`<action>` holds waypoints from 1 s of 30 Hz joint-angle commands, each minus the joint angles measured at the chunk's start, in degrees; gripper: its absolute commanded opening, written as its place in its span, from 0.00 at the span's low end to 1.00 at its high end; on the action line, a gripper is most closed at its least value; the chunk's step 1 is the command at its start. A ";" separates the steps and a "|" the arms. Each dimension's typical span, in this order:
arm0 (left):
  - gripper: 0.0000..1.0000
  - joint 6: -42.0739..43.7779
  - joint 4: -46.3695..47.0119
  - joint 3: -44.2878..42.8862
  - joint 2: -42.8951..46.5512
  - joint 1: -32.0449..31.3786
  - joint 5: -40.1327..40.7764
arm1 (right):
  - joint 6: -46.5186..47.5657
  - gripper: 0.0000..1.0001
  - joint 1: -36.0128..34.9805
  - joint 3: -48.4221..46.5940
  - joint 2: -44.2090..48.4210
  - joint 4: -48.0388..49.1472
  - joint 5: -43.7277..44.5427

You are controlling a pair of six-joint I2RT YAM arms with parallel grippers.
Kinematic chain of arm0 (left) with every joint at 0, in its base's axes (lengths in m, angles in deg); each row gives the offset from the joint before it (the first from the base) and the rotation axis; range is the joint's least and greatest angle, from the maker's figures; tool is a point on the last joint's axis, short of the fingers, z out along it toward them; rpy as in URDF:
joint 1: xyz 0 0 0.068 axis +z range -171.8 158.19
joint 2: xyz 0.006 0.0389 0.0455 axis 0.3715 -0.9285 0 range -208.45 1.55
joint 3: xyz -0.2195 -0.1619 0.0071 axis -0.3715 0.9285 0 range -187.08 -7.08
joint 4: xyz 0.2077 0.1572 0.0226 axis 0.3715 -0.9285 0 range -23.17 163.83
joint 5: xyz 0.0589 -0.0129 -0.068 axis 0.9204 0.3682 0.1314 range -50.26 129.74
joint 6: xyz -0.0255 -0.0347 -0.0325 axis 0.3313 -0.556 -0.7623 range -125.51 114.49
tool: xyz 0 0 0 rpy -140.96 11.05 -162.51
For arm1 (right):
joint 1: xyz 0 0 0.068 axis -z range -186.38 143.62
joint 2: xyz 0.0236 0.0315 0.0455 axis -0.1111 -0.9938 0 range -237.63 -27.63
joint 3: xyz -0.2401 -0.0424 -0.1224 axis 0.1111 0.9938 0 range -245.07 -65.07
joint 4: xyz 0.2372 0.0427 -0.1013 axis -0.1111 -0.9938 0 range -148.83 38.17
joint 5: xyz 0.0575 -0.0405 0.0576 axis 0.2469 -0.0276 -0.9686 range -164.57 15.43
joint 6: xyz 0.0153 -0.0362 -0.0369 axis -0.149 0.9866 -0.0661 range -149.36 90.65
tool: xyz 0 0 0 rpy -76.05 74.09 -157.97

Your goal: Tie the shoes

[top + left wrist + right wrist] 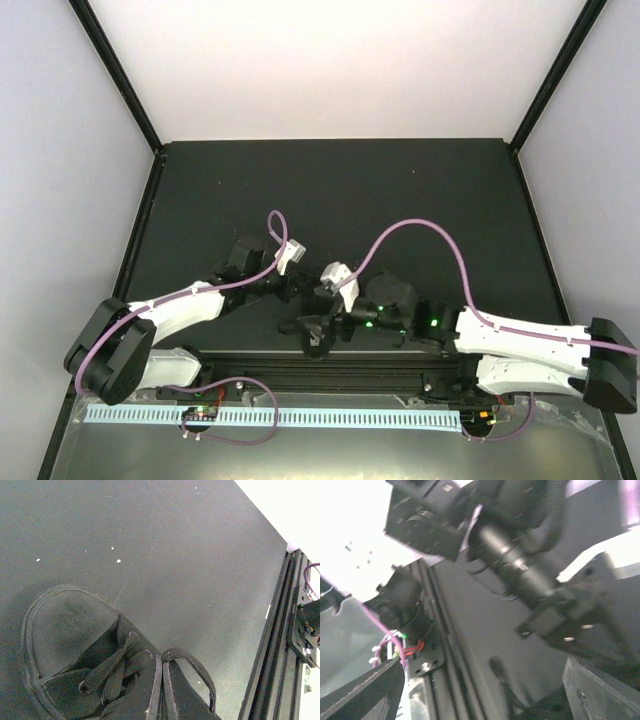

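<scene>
From above, two arms reach over the black table (400, 190) and meet near the middle of its near edge. The left gripper (296, 288) and the right gripper (320, 330) are close together there. Black on black, the shoe probably lies beneath them, but that view does not separate it from the mat. The left wrist view settles it. One black shoe (65, 635) lies flat on the mat with its rounded toe cap up in the picture, near the black rail (277, 630) that runs along the table's near edge. Its thin laces (112, 672) cross over the tongue. The left gripper (162, 667) has its two fingers pressed together, and a single lace loop (197, 665) arcs out from their tips, pinched between them. A few pale specks dot the mat beyond the toe. The right wrist view is blurred. It shows the right gripper (482, 675) with its two fingers (600, 690) standing wide apart at the bottom corners, with nothing between them. The other arm's wrist is overhead, and the rail has a red wire beside it. In all there are one shoe, one raised loop, two arms and two grippers.
</scene>
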 commanded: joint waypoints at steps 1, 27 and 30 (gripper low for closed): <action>0.02 1.62 2.48 -1.70 1.14 0.46 -2.98 | -2.80 0.90 6.78 2.91 4.23 -0.10 -1.41; 0.03 2.15 4.98 1.17 4.05 0.17 -7.99 | -13.83 0.12 20.57 3.09 -18.04 13.53 -15.91; 0.18 0.90 4.58 2.27 5.40 -0.42 -7.02 | -14.68 0.02 20.67 4.31 -16.87 13.98 -14.35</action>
